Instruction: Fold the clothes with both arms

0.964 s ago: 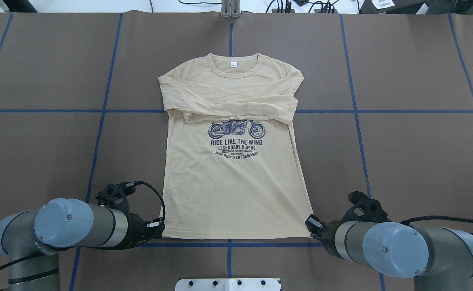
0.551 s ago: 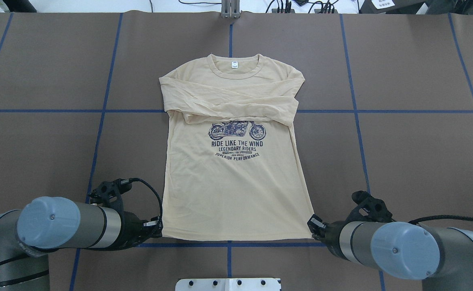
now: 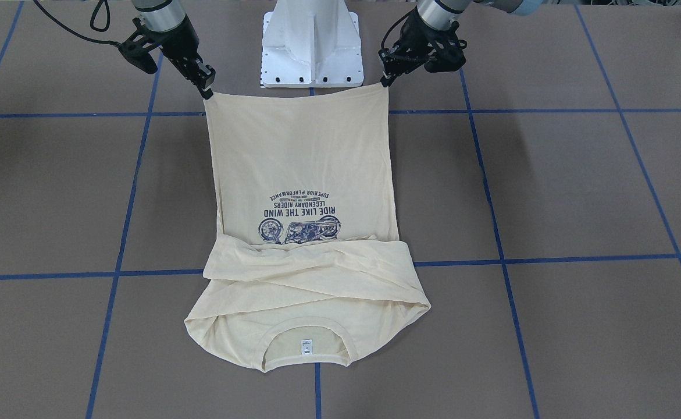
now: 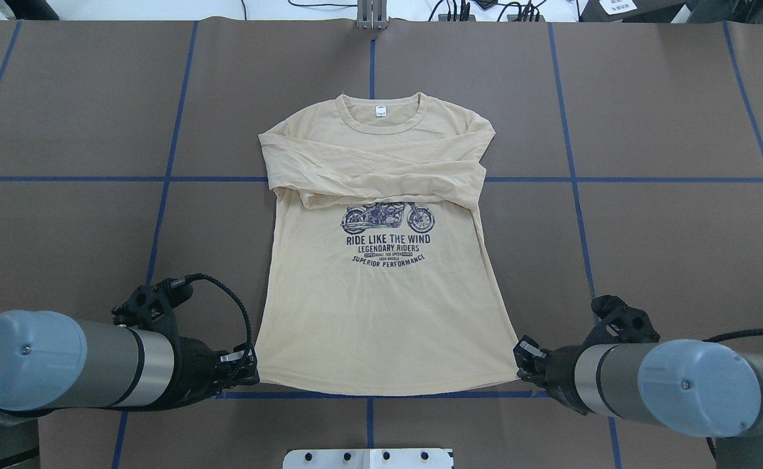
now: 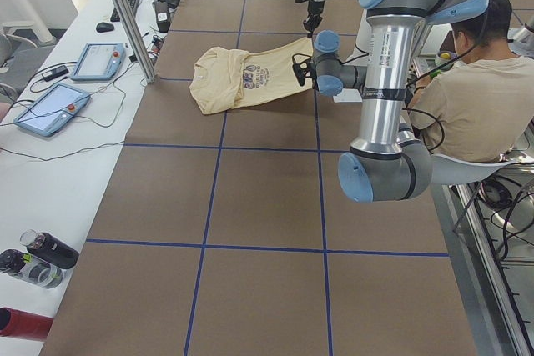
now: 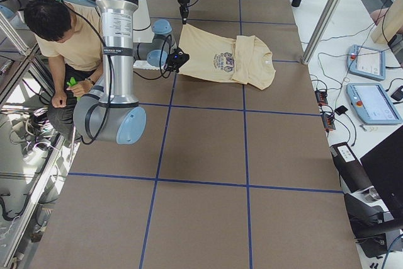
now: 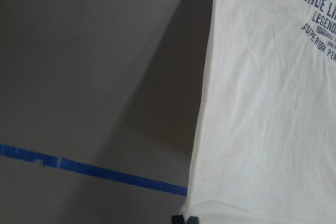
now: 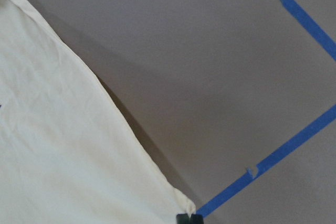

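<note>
The cream-yellow long-sleeved shirt (image 4: 381, 312) lies print side up, collar and white neck label (image 4: 379, 111) at the far end, both sleeves folded across the chest above the navy motorcycle print (image 4: 388, 238). My left gripper (image 4: 251, 372) is shut on the near left hem corner. My right gripper (image 4: 519, 371) is shut on the near right hem corner. In the front-facing view both the left gripper (image 3: 384, 81) and the right gripper (image 3: 205, 93) hold the hem lifted and stretched taut. The wrist views show the shirt (image 7: 262, 129) (image 8: 63, 156) hanging above its shadow.
The white pedestal base (image 3: 311, 41) stands just behind the hem. Blue tape lines (image 4: 570, 179) grid the brown table. A seated operator (image 5: 467, 97) is beside the robot. Control tablets (image 5: 96, 60) and bottles (image 5: 42, 252) lie on the white side table.
Both grippers have risen with the hem corners. The hem has lifted and the whole shirt has slid slightly toward the robot.
</note>
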`<action>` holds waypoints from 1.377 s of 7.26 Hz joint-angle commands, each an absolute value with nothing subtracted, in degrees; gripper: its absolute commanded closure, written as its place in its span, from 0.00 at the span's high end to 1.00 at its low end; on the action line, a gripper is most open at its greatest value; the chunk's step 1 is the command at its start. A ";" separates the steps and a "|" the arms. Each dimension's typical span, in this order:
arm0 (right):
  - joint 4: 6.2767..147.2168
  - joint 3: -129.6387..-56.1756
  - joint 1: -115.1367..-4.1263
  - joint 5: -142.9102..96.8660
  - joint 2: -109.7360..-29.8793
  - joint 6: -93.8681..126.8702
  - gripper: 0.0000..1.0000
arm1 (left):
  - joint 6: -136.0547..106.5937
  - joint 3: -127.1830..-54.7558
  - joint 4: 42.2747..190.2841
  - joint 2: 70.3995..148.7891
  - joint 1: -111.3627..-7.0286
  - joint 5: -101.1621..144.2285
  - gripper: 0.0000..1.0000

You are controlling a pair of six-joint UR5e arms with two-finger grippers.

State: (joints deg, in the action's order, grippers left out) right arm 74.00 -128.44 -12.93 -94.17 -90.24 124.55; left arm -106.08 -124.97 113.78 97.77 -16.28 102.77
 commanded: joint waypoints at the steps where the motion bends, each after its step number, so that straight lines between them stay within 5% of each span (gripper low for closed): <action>1: 74.09 -126.93 -20.35 -101.91 -87.65 124.37 0.00 | -106.26 -124.90 113.12 98.09 -20.72 102.66 0.00; 6: 88.14 -115.25 -40.48 -116.88 -69.45 114.56 0.00 | -98.12 -113.85 113.64 108.71 -36.19 110.38 0.00; 10: 87.98 -98.92 -49.46 -119.44 -59.71 105.23 0.00 | -92.02 -105.05 113.82 115.12 -41.82 110.39 0.00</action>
